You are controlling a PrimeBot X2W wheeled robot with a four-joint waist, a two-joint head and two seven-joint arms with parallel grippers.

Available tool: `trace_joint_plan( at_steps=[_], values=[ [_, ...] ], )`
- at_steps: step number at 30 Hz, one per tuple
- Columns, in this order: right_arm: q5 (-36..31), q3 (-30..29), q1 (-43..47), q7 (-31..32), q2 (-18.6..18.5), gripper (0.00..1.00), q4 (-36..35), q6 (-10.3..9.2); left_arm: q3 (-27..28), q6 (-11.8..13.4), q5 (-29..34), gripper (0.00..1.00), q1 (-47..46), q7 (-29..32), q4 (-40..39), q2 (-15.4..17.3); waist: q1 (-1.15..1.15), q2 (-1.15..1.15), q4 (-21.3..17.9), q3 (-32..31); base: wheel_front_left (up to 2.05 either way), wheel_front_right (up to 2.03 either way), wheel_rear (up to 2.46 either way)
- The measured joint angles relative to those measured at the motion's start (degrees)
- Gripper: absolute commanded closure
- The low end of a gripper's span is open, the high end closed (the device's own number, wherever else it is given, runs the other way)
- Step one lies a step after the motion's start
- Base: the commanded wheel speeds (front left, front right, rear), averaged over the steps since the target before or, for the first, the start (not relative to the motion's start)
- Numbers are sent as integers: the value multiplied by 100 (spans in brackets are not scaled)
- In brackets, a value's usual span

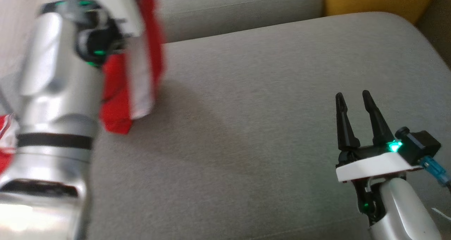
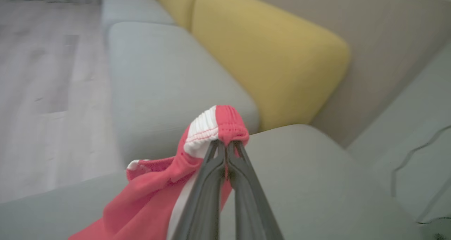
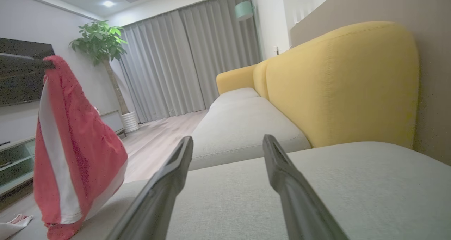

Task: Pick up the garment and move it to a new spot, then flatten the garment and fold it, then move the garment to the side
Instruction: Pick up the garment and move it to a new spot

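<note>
One garment (image 2: 151, 194) in left pincer (image 2: 225, 145)

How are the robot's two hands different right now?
The left gripper is shut; the right gripper is open. The left gripper pinches the red and white garment by its waistband; the right gripper holds nothing. The left gripper is raised so the garment hangs; the right gripper sits low over the grey cushion. Both have two long dark fingers.
</note>
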Motion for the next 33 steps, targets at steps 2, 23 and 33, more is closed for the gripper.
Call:
trace_joint_plan(
  at_steps=[2, 23, 33],
  values=[
    [0, -35, 3, 0, -2, 0, 0, 0, 144, -1, -417, 100, 116, -2, -355, -267, 0, 0, -117, -35, 0, 0, 0],
    [0, -141, 132, 0, -97, 0, 0, 0, 739, 743, -1971, 0, 3407, -1080, -188, -90, 0, 0, -384, 37, 0, 0, 0],
    [8, -36, 133, 0, -134, 0, 34, 0, 389, 345, -1543, 0, 3276, -1263, -330, 270, 0, 0, -47, -50, 0, 0, 0]
  ],
)
